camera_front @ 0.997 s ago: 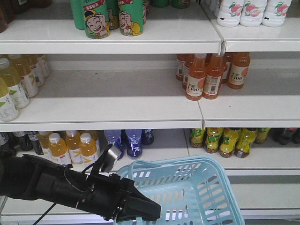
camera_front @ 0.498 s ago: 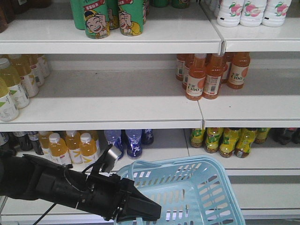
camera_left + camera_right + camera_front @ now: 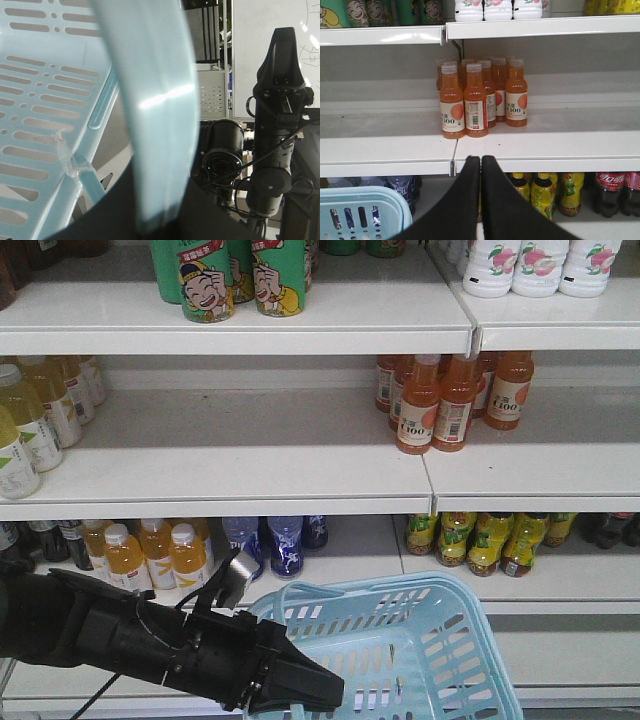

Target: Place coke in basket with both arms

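The light blue basket (image 3: pixel 470 612) hangs low in front of the shelves, tilted. Its slotted wall (image 3: pixel 40 100) fills the left of the left wrist view, and a corner of the basket (image 3: pixel 370 197) shows at the lower left of the right wrist view. My left gripper (image 3: pixel 318 688) is shut on the basket's handle (image 3: pixel 150 100), which runs as a wide blurred band between the jaws. My right gripper (image 3: pixel 481 158) is shut with nothing between its fingers, and points at the middle shelf's edge, below the orange bottles. The coke is at the lower right of the right wrist view.
White shelves hold orange juice bottles (image 3: pixel 440 405) (image 3: pixel 475 100), green cans (image 3: pixel 210 280), yellow drinks (image 3: pixel 150 555), blue bottles (image 3: pixel 285 545) and yellow-green tea bottles (image 3: pixel 480 540). Dark cola bottles with red labels (image 3: pixel 612 192) stand at the lower right. An upright black arm (image 3: pixel 275 115) stands behind the basket.
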